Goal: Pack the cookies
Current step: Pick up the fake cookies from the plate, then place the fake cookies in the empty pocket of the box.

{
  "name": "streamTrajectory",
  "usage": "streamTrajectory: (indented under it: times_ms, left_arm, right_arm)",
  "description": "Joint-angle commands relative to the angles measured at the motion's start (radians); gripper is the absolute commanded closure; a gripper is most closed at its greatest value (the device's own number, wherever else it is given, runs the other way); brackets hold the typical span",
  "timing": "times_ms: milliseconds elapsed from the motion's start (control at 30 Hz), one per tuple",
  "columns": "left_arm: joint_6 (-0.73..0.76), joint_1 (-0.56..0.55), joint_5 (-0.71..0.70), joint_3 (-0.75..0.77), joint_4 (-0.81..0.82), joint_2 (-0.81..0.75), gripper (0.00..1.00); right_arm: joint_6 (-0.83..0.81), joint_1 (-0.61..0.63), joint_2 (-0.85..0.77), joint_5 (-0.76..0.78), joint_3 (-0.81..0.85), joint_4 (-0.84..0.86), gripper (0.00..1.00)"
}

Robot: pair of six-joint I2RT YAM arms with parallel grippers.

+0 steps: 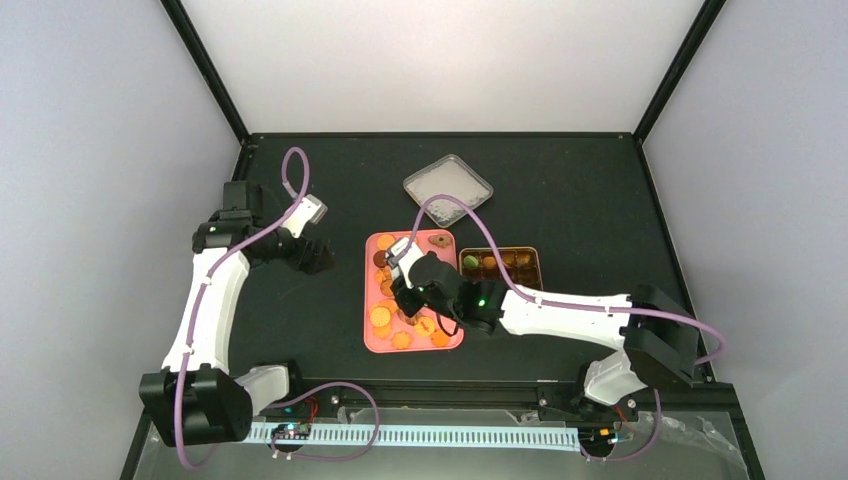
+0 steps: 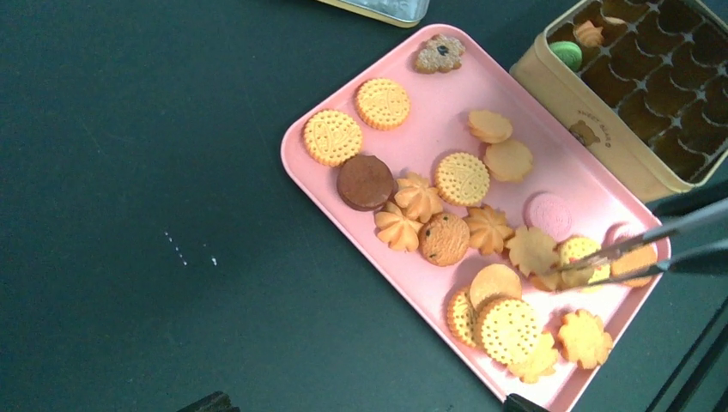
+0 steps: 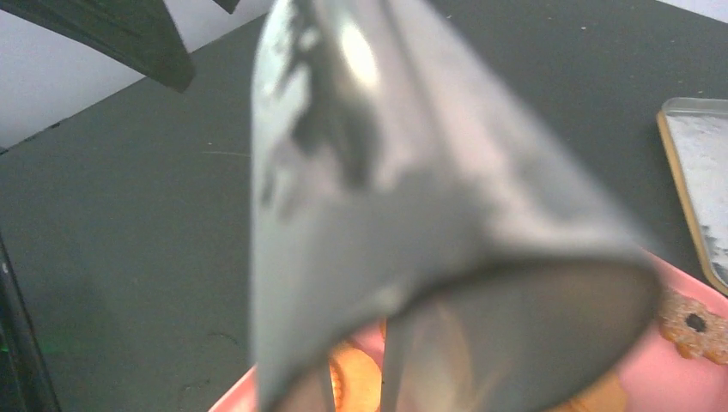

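Observation:
Several cookies (image 2: 462,178), mostly golden, one dark brown (image 2: 365,182) and one pink (image 2: 549,215), lie on a pink tray (image 2: 309,172). The tray also shows in the top view (image 1: 372,345). A beige tin (image 2: 601,137) with compartments holds a green cookie (image 2: 566,53) and an orange one (image 2: 589,33). My right gripper (image 1: 425,285) is shut on metal tongs (image 2: 678,230) over the tray. The tong tips straddle a dotted golden cookie (image 2: 579,251). The tongs fill the right wrist view (image 3: 412,197). My left gripper (image 1: 318,258) is open and empty, left of the tray.
The tin (image 1: 500,264) stands right of the tray. Its lid (image 1: 448,185) lies behind the tray, inner side up. Black frame posts rise at the back corners. The table mat is black.

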Motion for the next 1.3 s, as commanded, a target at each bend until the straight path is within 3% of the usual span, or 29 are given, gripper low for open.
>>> streamTrajectory:
  times_ms: [0, 300, 567, 767, 1267]
  left_arm:
    - [0.119, 0.008, 0.025, 0.057, -0.088, 0.027, 0.18]
    - [0.101, 0.008, 0.064, 0.033, 0.014, 0.073, 0.25]
    - [0.061, 0.008, 0.032, 0.003, 0.093, 0.099, 0.22]
    - [0.069, 0.007, 0.031, -0.001, 0.076, 0.11, 0.22]
    - [0.065, 0.007, 0.047, -0.003, 0.054, 0.085, 0.19]
  right_arm:
    - [-0.02, 0.0, -0.046, 0.056, 0.045, -0.034, 0.99]
    - [0.002, -0.099, -0.189, 0.032, 0.078, -0.106, 0.99]
    - [-0.001, -0.407, -0.369, 0.104, 0.029, -0.218, 0.99]
    - [0.019, -0.582, -0.396, 0.183, -0.014, -0.266, 0.99]
    - [0.021, -0.675, -0.334, 0.27, -0.072, -0.244, 0.99]
